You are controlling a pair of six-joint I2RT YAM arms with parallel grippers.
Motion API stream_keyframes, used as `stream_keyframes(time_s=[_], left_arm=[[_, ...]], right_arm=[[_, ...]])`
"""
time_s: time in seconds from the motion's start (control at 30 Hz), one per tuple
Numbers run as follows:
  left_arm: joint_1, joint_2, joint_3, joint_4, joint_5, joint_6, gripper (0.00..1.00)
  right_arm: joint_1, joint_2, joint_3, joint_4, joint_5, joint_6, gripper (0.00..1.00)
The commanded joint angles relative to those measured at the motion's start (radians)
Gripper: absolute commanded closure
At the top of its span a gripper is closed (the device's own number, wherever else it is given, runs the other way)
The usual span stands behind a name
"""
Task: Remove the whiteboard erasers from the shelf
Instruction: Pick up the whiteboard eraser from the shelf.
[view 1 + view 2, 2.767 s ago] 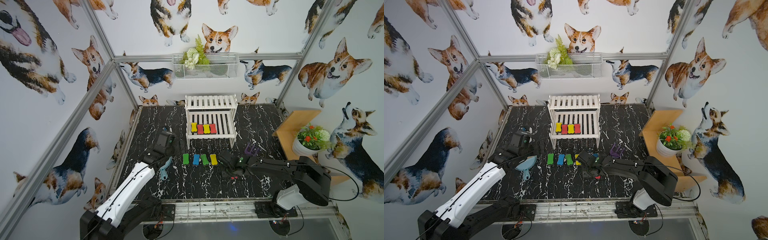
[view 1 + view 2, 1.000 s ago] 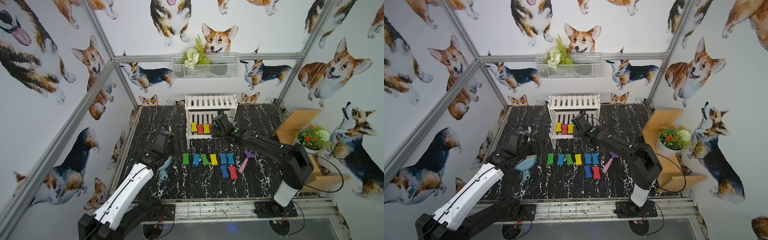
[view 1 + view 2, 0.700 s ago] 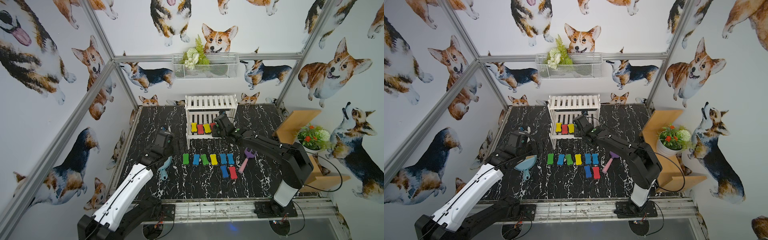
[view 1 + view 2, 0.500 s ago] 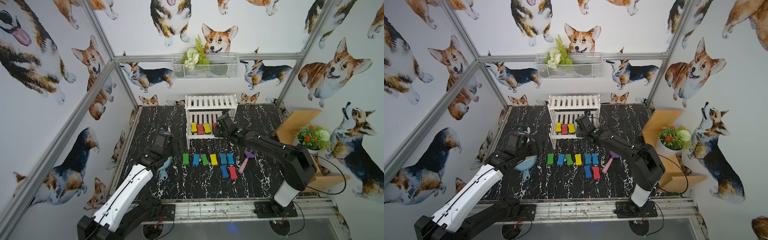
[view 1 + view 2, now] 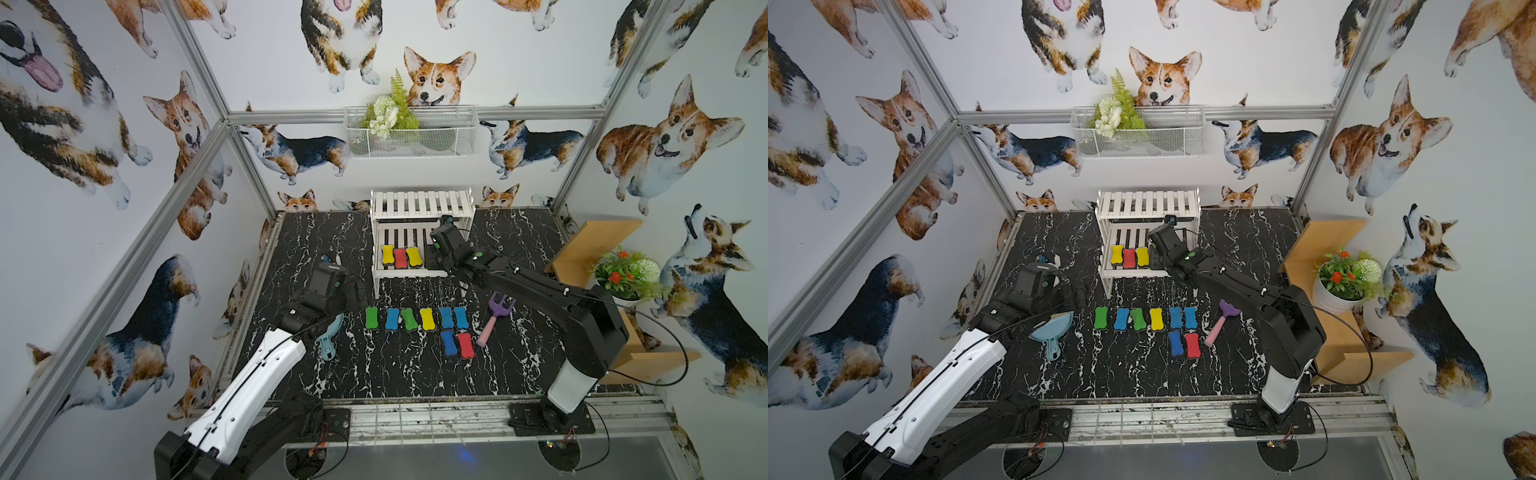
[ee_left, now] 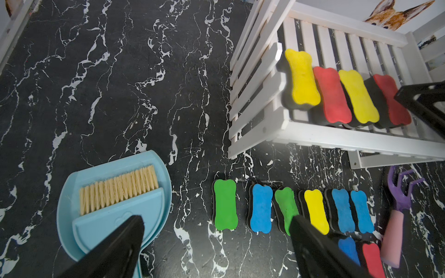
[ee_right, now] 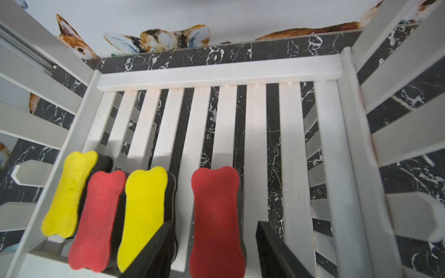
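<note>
**Four erasers left on the shelf's lower tier, right fingers astride the end red one**

Your shelf [image 5: 422, 203] stands at the back of the desk [image 5: 374, 374]. Four whiteboard erasers [image 7: 101, 216] lie side by side on its lower tier: yellow, red, yellow, red. The end red eraser [image 7: 216, 216] sits a little apart from the other three. Your right fingers [image 7: 156, 252] are spread and straddle it, one on each side. A strip of slat shows between each finger and the foam, so nothing is pinched. In both top views the right wrist hides that eraser.

In front of the shelf, eight more erasers lie on the desk. A row of six [image 5: 409, 319] runs green, blue, green, yellow, blue, blue. A blue and red pair [image 5: 449, 343] lies just nearer the arm bases, with the toy rake [image 5: 492, 318] beside them.

Your left fingers [image 6: 115, 248] are spread wide and hold nothing. They hover over the desk between the blue dustpan [image 6: 115, 211] and the row's green end.
</note>
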Motion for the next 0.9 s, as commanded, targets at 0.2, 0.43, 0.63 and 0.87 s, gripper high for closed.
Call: stream_keyframes(time_s=[0.2,0.43,0.63,0.87], left_arm=[[0.003,-0.005,-0.001,-0.004,-0.006,0.005,0.01],[0.005,-0.015,-0.006,-0.006,-0.007,0.006,0.0],[0.006,-0.015,-0.004,-0.005,-0.003,0.005,0.0],[0.008,-0.013,-0.001,0.001,0.0,0.007,0.01]], right_arm=[[-0.002,0.038,0.014,-0.01,0.028,-0.022,0.42],[-0.002,0.051,0.012,-0.007,0.022,-0.018,0.51],[-0.001,-0.003,0.017,-0.023,0.011,-0.008,0.6],[0.017,-0.16,-0.062,-0.138,-0.088,0.075,0.62]])
